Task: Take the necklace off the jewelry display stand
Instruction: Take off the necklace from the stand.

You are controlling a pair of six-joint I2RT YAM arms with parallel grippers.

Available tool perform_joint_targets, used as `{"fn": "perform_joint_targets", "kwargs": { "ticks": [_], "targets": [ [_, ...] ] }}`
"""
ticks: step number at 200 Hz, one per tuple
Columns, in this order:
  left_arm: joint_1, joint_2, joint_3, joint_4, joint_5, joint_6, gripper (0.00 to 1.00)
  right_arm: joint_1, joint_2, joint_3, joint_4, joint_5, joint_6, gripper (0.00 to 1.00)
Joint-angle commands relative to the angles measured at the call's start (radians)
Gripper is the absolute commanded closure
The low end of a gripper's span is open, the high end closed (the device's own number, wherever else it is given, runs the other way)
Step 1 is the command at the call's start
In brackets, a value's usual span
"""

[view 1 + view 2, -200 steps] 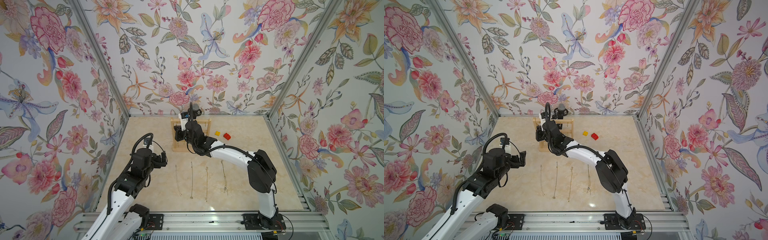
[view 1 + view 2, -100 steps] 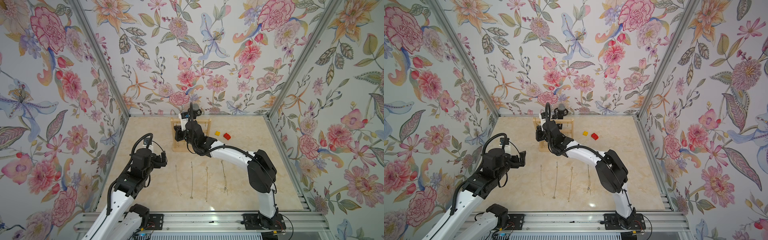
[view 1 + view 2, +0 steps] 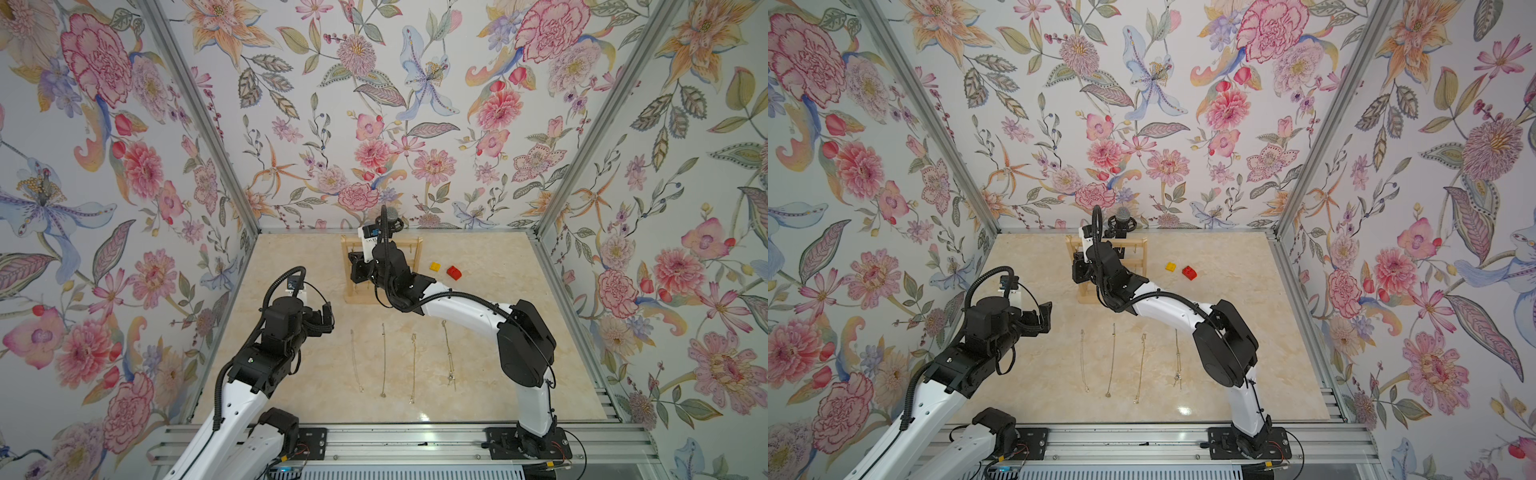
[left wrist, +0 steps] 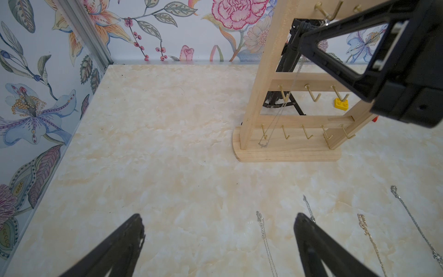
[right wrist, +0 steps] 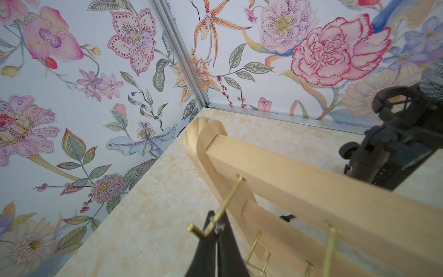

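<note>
**mika_r:** So what's the jewelry display stand (image 4: 263,84) like, and where is it?

**tomk:** Pale wood, upright on a flat base with rounded corners. Two posts, three cross rails, and a row of little brass hooks on each rail. It sits at the far end of the table (image 3: 498,374), close to the back wall, with a black microphone tripod (image 5: 388,148) right behind it. In both top views the right arm covers much of the stand.

**mika_r:** And the necklace (image 4: 280,110)?

**tomk:** It's a thin silver chain on the top rail's end hook, next to the post. It runs down at a slant past the middle rail, and the pendant hangs by the bottom rail, just above the base.

**mika_r:** Grippers?

**tomk:** The right gripper (image 5: 217,230) has its jaws pressed together right under that hook, with the top of the chain at the tips. It looks pinched, but the chain's so fine I wouldn't swear to it. The left gripper (image 4: 219,223) is spread wide with nothing in it, up above the bare tabletop and well away from the stand. Four other chains (image 3: 384,361) lie side by side on the table nearer the arms' bases. A yellow brick (image 3: 434,266) and a red brick (image 3: 454,272) sit off to the stand's side.
</note>
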Motion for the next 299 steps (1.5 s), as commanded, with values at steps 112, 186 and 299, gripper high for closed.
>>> {"fn": "perform_joint_targets", "kwargs": {
  "ticks": [112, 186, 299],
  "targets": [
    [0.015, -0.022, -0.012, 0.018, 0.005, 0.018, 0.01, -0.005, -0.079, -0.007, 0.008, -0.066, 0.081, 1.00],
    [0.014, -0.023, -0.014, 0.018, 0.007, 0.019, 0.01, -0.031, -0.094, -0.038, 0.045, -0.157, 0.157, 1.00],
    [0.015, -0.018, -0.014, 0.019, 0.007, 0.018, 0.01, -0.060, -0.091, -0.047, 0.106, -0.276, 0.232, 1.00]
  ]
}}
